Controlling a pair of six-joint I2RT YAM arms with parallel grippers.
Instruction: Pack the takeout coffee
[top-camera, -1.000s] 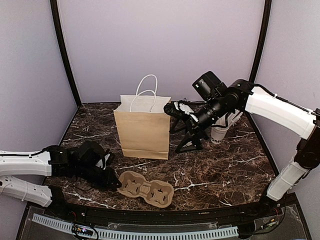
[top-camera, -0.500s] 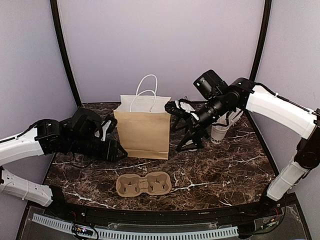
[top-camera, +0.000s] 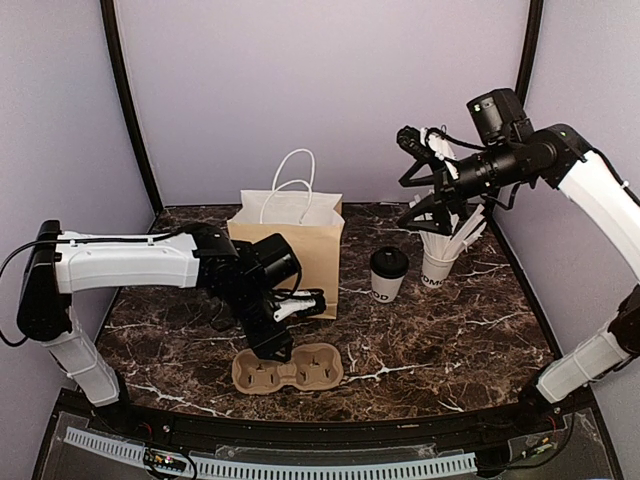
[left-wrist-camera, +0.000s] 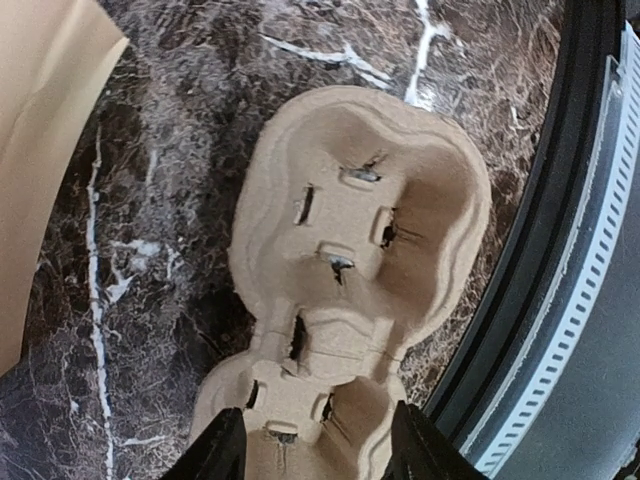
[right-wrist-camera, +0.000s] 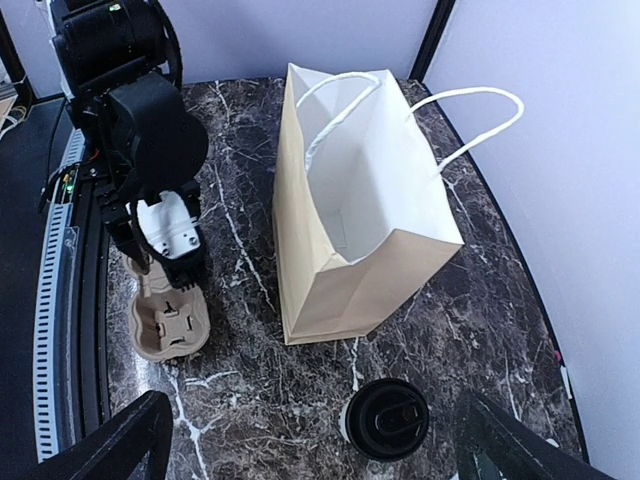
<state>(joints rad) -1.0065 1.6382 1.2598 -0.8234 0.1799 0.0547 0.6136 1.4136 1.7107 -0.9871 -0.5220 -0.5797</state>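
The takeout coffee, a white cup with a black lid, stands on the marble table right of the brown paper bag. In the right wrist view its lid shows from above, with the bag's open mouth beyond it. My right gripper is open and empty, raised high above the coffee and to its right; in its own view the coffee lies between the two fingers, far below. My left gripper is open, low over the left end of the cardboard cup carrier, with its jaws either side of that end.
A second white cup with wrapped straws stands at the back right next to the coffee. The carrier lies close to the black front rail. The left arm reaches across in front of the bag.
My left arm has swung from the left side to the middle and come over the carrier. My right arm has lifted up and to the right, uncovering the coffee cup.
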